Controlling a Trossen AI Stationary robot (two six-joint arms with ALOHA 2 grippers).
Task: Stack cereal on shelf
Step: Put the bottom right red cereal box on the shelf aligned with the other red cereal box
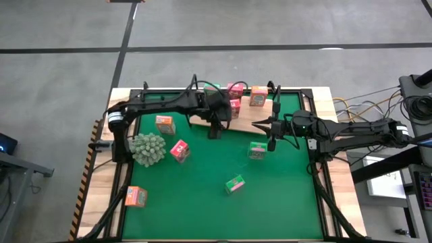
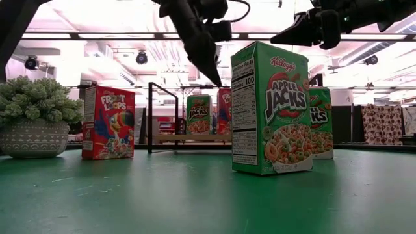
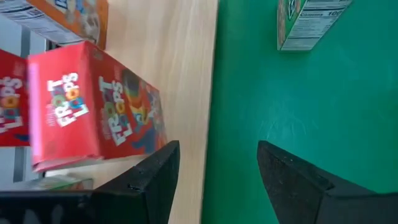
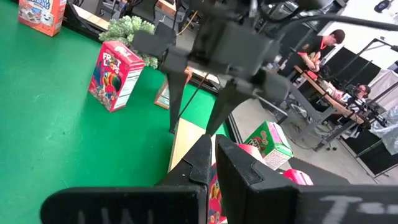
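bright overhead glare, soft blur

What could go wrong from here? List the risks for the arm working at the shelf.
1. The left end effector hangs open, empty, at the shelf edge beside a red Froot Loops box; a careless sweep could knock that box over.
2. The right end effector, shut, hovers close by; the arms could collide.
3. The shelf sits skewed on the green mat, so boxes may be pushed off its edge.

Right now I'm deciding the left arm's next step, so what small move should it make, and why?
Probably lift the left gripper clear of the shelf: it is open and empty above the board's edge, with a red Froot Loops box already on the shelf beside it.
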